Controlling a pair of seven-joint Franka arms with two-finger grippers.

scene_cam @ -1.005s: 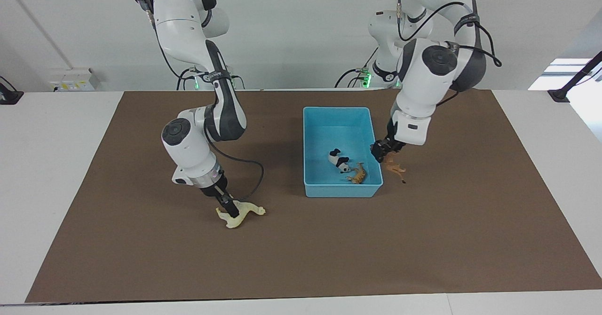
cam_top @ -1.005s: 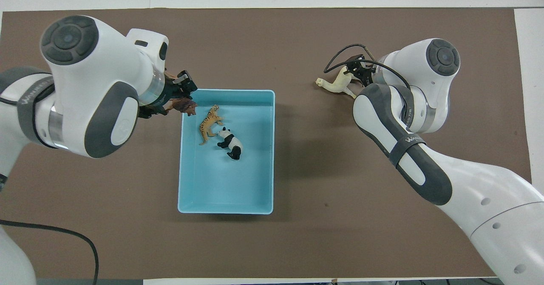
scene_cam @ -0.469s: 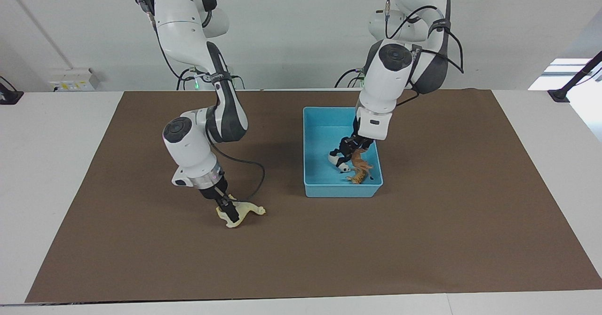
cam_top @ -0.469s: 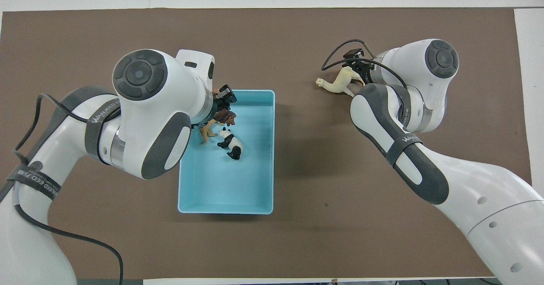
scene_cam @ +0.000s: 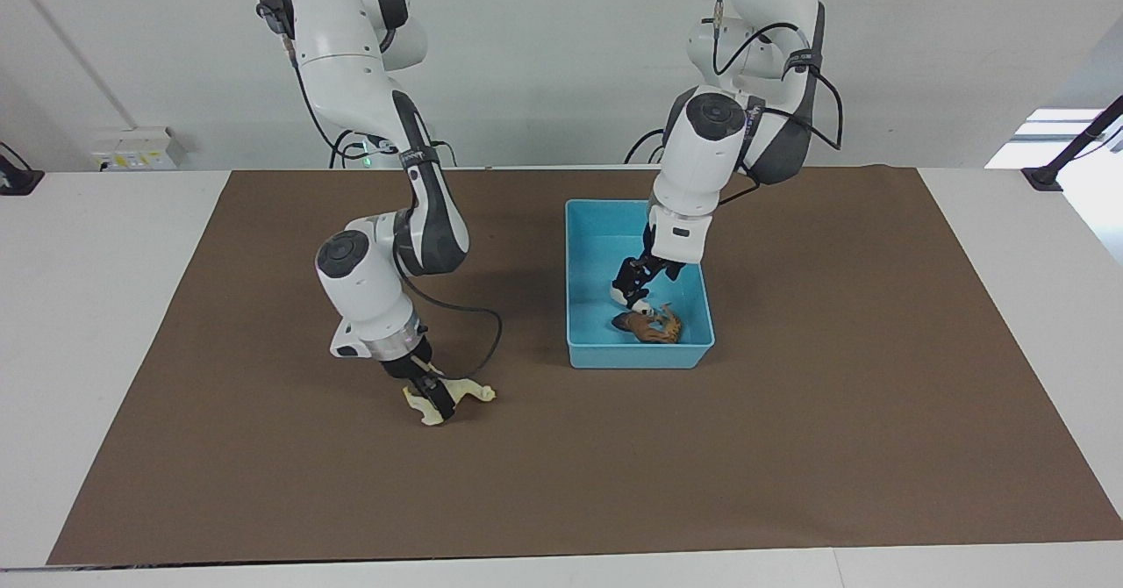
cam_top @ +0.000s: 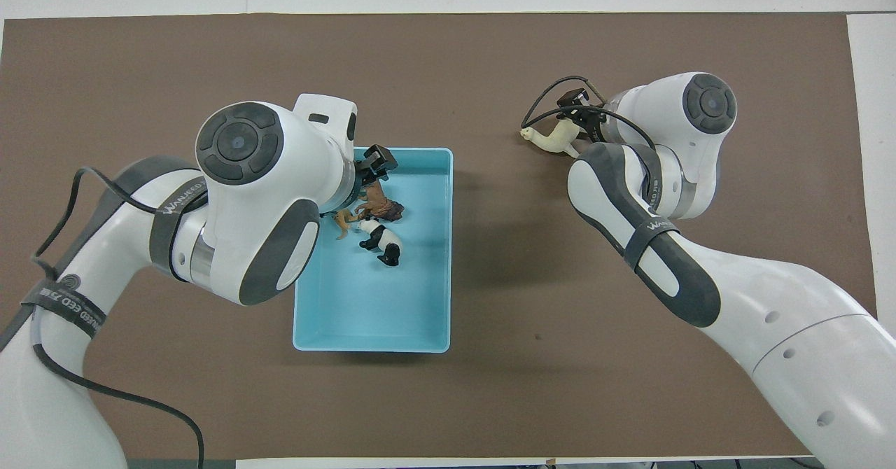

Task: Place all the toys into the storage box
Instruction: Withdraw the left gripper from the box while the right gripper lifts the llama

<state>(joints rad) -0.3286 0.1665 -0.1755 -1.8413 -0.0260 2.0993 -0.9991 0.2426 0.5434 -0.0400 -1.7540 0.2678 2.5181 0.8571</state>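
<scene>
Brown mat (scene_cam: 790, 448) covers most of the white table (scene_cam: 105, 325).

Left arm (scene_cam: 711, 140) reaches down from its base over the box. Right arm (scene_cam: 386, 246) reaches down to the mat at its own end of the table.

Box (scene_cam: 597, 355), light blue, sits on the mat near the table's middle, toward the left arm's end. Three toys lie inside it, bunched at the end farther from the robots.

Left gripper (scene_cam: 633, 291) is above the box, near the lion. Fingers spread; nothing between them. In the overhead view the left gripper (cam_top: 374, 164) shows at the box's rim, mostly under the wrist.

Right gripper (scene_cam: 436, 399) is down at the horse, fingers still open around its body. In the overhead view the right gripper (cam_top: 581, 115) is largely hidden by its own wrist and cable.

Horse (scene_cam: 456, 395), pale cream, is on the mat, well apart from the box, toward the right arm's end. It touches the mat and is not lifted. Overhead, the horse's (cam_top: 553, 138) head and neck stick out from under the gripper.

Lion (cam_top: 383, 206), brown, lies in the box, free of the gripper, touching the tiger and just beside the panda.

Panda (cam_top: 381, 239) lies on the box floor, nearer the robots than the lion.

Tiger (scene_cam: 671, 329), orange, is mostly hidden overhead by the left wrist; it lies by the box's wall.
</scene>
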